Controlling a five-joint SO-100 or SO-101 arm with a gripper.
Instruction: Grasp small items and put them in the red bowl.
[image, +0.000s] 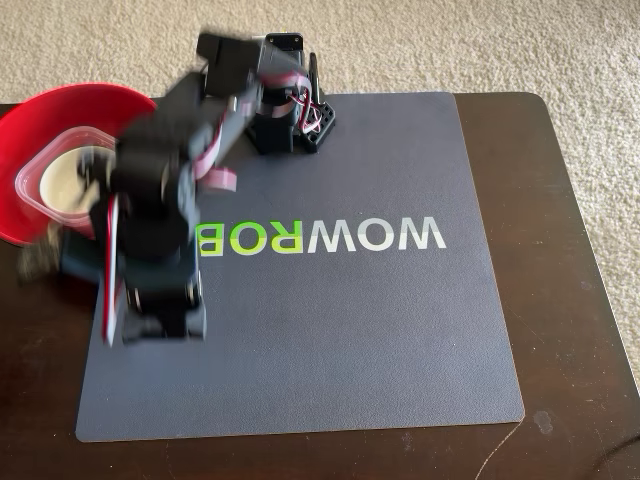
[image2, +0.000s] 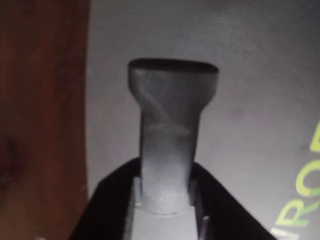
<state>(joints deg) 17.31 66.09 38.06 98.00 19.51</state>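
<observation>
Blurry arm over the gray mat (image: 350, 340)
We see the red bowl (image: 60, 115) half hidden; we cannot tell if the hand (image2: 172, 67) is spread.

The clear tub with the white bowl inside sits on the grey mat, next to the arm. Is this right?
Not quite. In the fixed view the clear tub, with the white bowl inside, sits in the red bowl at the table's left edge, not on the grey mat. It is next to the arm.
</observation>
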